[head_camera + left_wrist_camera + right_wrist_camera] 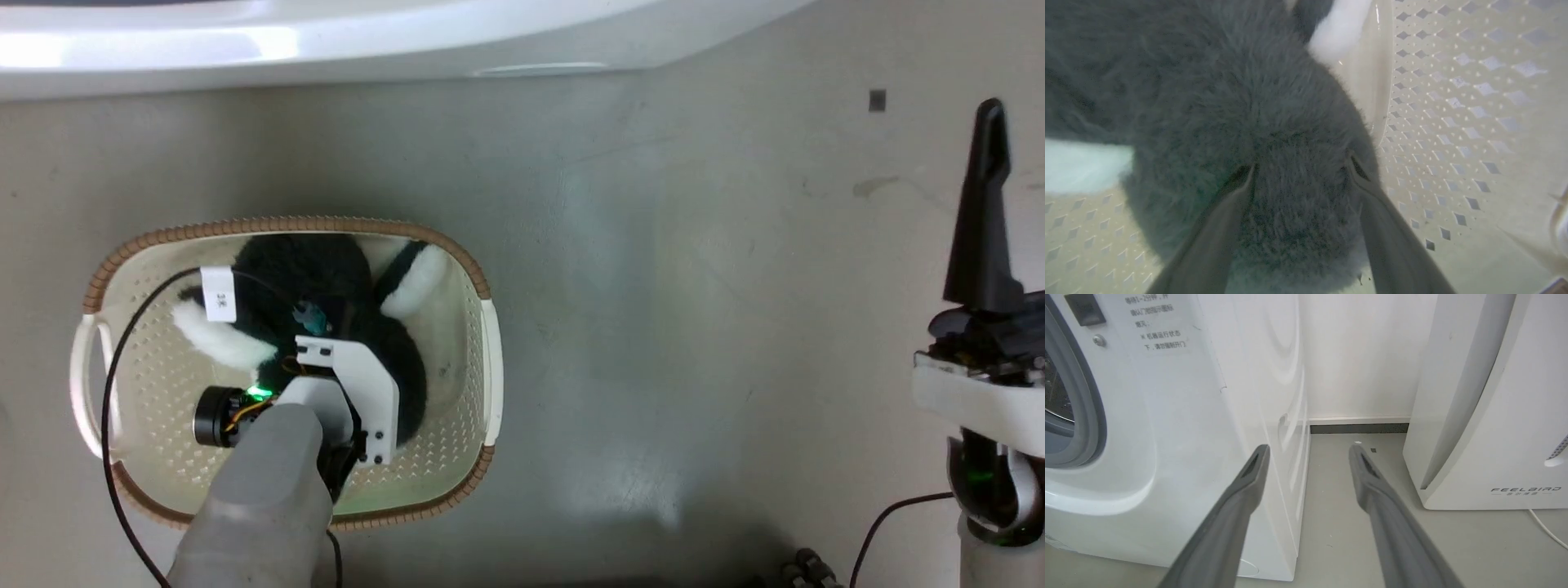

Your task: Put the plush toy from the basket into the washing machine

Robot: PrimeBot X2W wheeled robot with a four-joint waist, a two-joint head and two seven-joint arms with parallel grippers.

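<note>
Inside the basket [1453, 102], left fingers [1216, 237] astride plush toy [1249, 102].

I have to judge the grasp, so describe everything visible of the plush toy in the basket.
The plush toy lies slumped inside the basket, filling its far half. It is fluffy black fur with white fuzzy patches, one toward the head view's left, one at the upper right. The open left gripper straddles a rounded black part, both fingers pressed into the fur.
</note>
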